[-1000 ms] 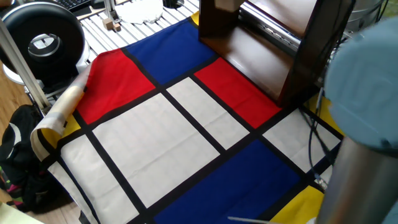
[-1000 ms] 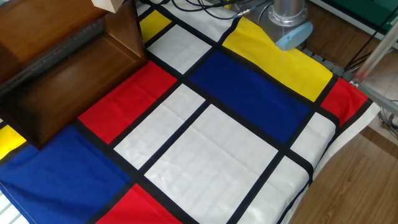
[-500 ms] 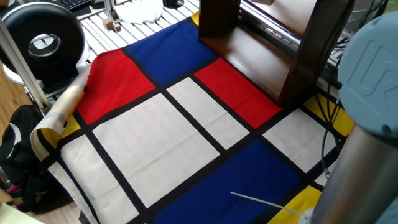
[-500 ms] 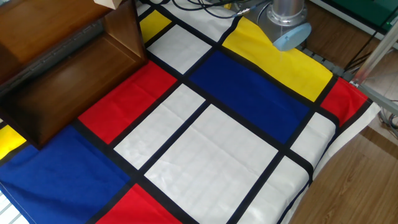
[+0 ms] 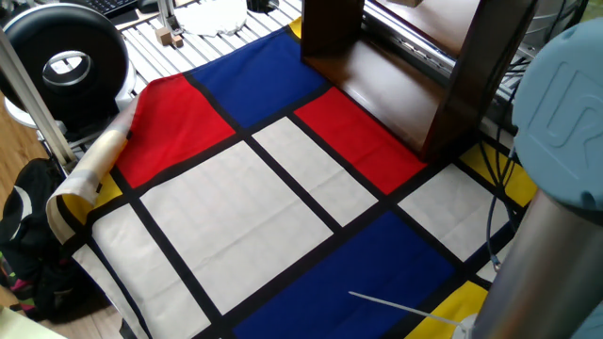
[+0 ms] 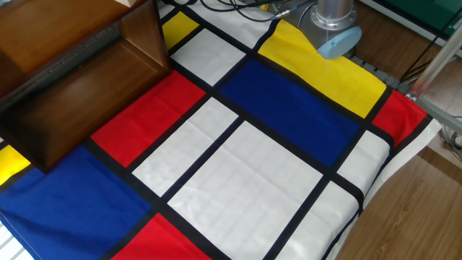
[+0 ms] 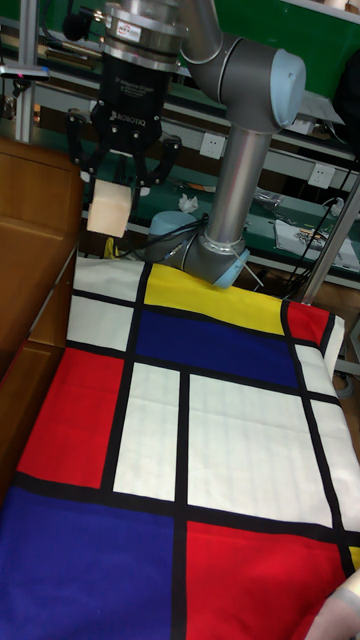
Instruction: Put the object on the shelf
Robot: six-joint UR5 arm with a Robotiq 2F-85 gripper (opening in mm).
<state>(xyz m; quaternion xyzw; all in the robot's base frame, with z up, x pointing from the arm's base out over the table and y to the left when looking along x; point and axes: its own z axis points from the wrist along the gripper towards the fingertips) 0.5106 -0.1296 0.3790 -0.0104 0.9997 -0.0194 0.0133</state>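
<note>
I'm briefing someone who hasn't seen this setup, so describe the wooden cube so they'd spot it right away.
Start at the big grey robot arm rising behind the colour-block tablecloth. Follow it to the black gripper hanging beside the dark brown shelf. The cube sits between its fingers, off the table: the only pale, plain tan block among dark parts.

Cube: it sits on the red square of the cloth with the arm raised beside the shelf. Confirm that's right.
Not right. The cube is not on the cloth; the gripper holds it in its jaws, up in the air beside the shelf. The tall fixed view shows this. The arm is indeed raised.
</note>
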